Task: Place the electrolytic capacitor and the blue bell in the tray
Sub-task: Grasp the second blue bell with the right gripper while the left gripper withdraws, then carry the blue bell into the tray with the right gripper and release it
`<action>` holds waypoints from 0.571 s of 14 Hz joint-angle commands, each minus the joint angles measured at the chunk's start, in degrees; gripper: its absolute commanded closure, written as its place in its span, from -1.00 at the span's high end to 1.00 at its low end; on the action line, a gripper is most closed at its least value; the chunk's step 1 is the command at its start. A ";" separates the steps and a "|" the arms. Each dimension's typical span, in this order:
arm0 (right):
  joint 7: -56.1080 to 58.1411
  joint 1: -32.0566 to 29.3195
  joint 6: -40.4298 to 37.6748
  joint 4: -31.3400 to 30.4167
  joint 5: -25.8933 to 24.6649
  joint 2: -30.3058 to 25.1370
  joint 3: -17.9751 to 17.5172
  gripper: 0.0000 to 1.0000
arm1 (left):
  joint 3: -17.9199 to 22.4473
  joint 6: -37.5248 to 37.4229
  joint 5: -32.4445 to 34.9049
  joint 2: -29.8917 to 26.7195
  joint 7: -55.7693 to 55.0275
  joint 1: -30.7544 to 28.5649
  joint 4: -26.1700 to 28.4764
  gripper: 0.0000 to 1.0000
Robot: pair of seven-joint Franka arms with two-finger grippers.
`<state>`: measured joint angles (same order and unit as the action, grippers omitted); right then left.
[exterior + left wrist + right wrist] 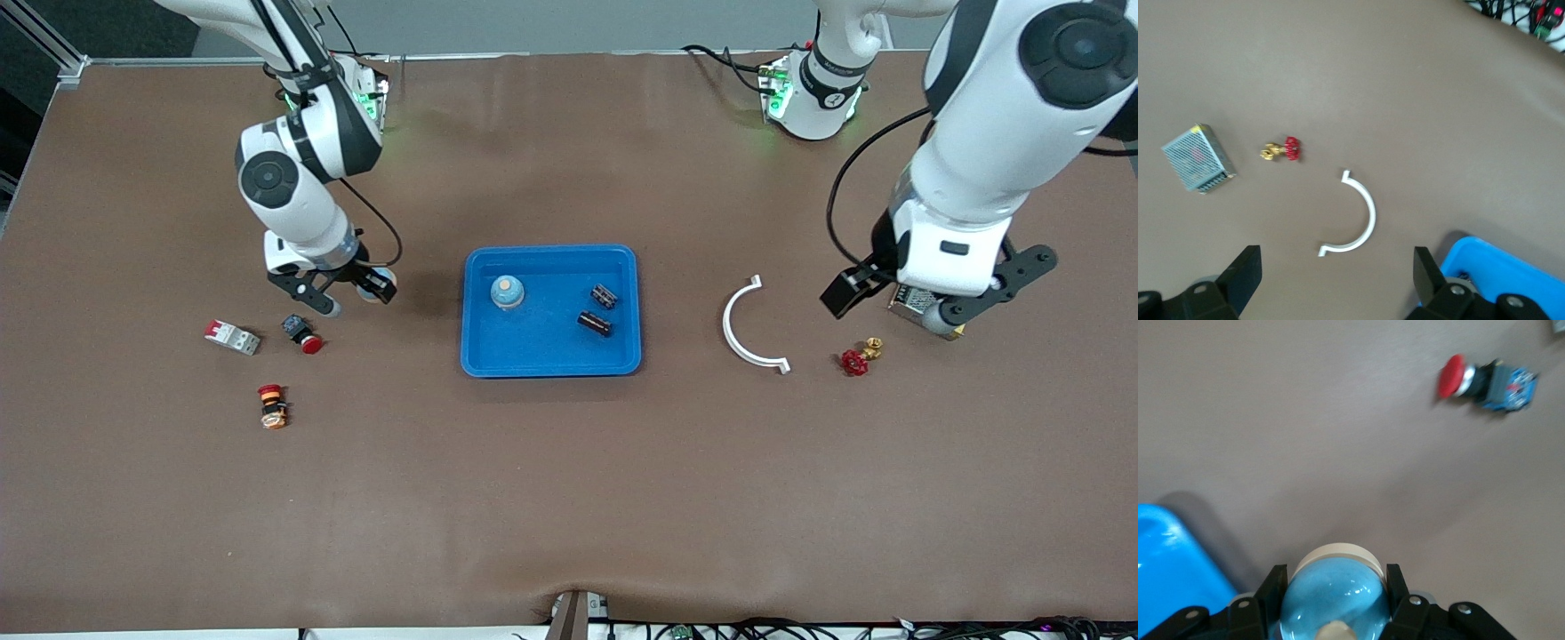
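The blue tray (551,360) lies mid-table and holds a light-blue bell (507,291) and two black electrolytic capacitors (604,296) (594,323). My right gripper (342,293) hangs over the bare table beside the tray, toward the right arm's end. It is shut on a second blue bell with a white base (1336,593), gripped between the two black fingers (1269,587); the tray's corner (1171,553) shows beside it. My left gripper (898,298) is open and empty (1336,273), over the table near a white plastic arc (1361,220).
A red-capped push button (302,334) (1485,380), a red-and-white breaker (233,337) and a red-orange button (273,406) lie toward the right arm's end. The white arc (751,324), a red valve (858,357) and a metal mesh box (1197,159) lie toward the left arm's end.
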<state>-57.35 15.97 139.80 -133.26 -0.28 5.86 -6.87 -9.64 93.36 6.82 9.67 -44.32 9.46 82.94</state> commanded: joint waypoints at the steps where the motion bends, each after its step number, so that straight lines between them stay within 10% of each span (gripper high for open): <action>1: -8.19 4.06 -0.75 6.68 0.81 5.82 0.80 -1.00 | -0.38 -1.69 -3.20 -3.16 14.54 -3.55 1.26 1.00; 8: -24.47 11.36 -0.93 22.42 0.72 19.44 0.89 -1.00 | 4.63 -7.94 -6.12 -10.45 31.75 -6.82 5.12 1.00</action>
<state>-78.87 25.88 139.86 -116.71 -0.20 20.86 -6.77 -5.36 85.46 1.86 2.88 -14.34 2.61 84.19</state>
